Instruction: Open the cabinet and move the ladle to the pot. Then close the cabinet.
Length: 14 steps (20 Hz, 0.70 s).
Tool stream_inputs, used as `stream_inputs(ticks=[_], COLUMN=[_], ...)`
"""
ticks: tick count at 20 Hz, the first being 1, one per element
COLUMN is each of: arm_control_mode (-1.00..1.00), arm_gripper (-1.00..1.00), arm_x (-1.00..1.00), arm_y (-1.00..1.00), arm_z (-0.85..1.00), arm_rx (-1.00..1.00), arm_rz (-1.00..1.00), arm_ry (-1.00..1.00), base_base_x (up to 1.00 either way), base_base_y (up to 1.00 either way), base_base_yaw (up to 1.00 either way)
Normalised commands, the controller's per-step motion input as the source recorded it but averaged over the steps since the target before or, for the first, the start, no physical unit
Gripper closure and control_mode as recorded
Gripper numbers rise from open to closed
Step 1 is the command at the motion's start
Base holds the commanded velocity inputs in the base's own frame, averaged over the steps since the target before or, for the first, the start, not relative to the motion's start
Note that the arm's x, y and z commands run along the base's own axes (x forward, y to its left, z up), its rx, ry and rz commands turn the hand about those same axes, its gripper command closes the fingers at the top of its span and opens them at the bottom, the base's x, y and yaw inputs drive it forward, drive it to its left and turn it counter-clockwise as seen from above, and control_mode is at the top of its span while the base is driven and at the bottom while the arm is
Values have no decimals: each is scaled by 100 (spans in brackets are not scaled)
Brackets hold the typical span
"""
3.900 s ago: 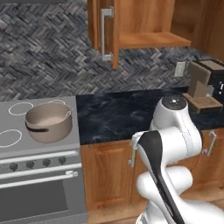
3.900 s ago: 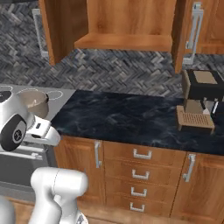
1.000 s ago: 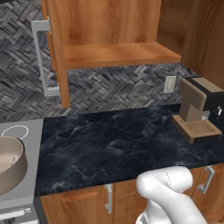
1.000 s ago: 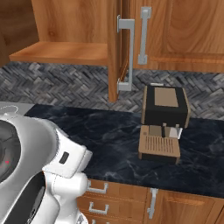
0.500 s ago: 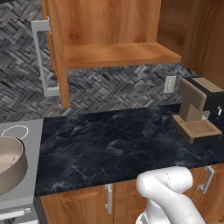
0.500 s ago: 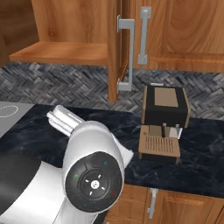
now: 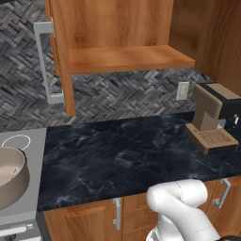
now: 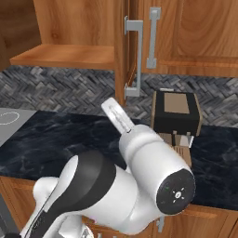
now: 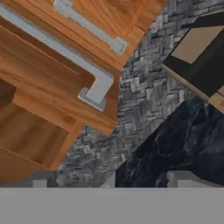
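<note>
The cabinet (image 7: 117,59) stands open above the counter, and its wooden shelf (image 8: 65,58) is bare. Its left door (image 7: 59,56) is swung out with a long silver bar handle. The right door's handle (image 8: 132,56) faces me edge-on and also crosses the hand view as a grey handle (image 9: 78,65). The beige pot (image 7: 9,179) sits on the stove at the far left, cut off by the frame. The ladle is out of view. My gripper (image 9: 111,181) is open with nothing between its fingertips (image 9: 186,178), pointing at the backsplash below the right door.
A dark coffee machine (image 7: 214,117) stands on the black marble counter (image 7: 122,155) at the right, also seen in the right base view (image 8: 176,114). A closed wooden door (image 8: 195,32) hangs right of the cabinet. My arm's white elbow (image 8: 153,176) bulks large in front.
Over the last second the arm has swung up and to the right across the right base view. The cabinet, pot and coffee machine have not moved, and the gripper has stayed open.
</note>
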Motion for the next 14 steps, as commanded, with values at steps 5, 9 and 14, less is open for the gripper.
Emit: stream_inputs(ticks=[5,9,14], arm_control_mode=[-100,-100,-100], arm_gripper=[-100,-100,-100], arm_x=[68,73,74], arm_y=[-35,-34,-31], arm_z=[0,0,0], arm_rx=[32,30,30], arm_rz=[0,0,0], arm_ry=[-1,0,0], base_base_x=[0,0,0], base_base_y=[0,0,0], base_base_yaw=[0,0,0])
